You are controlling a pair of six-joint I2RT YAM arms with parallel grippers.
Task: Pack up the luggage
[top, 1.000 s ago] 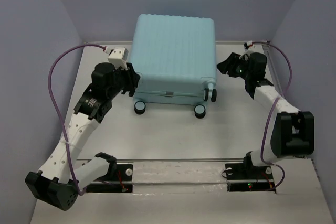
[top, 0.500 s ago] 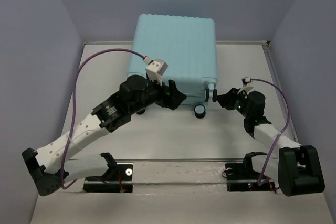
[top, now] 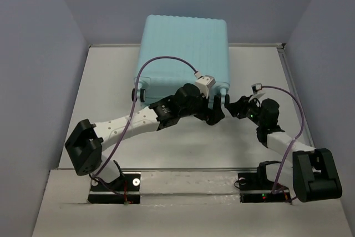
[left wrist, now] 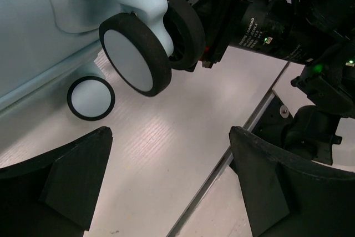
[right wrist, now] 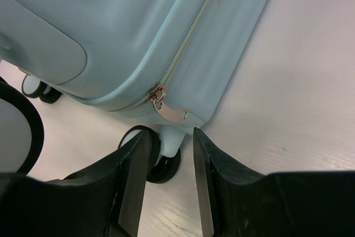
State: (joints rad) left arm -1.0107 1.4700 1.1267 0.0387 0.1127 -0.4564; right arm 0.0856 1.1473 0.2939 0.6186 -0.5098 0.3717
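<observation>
While the lid is zipped shut, nothing can be packed — the step in hand is judged to be unzipping.

Item: luggage (top: 183, 59), pale aqua, laid flat, wheels at its near edge; contents hidden.

Left gripper (top: 215, 116), by its near-right wheel (left wrist: 136, 62): jaws spread wide, nothing held.

Right gripper (top: 233, 106), at the same corner: fingers partly apart, empty — the zipper pull (right wrist: 169, 109) lies just beyond them.

The pull should be pinched squarely and drawn along the seam, the shell being steadied.
</observation>
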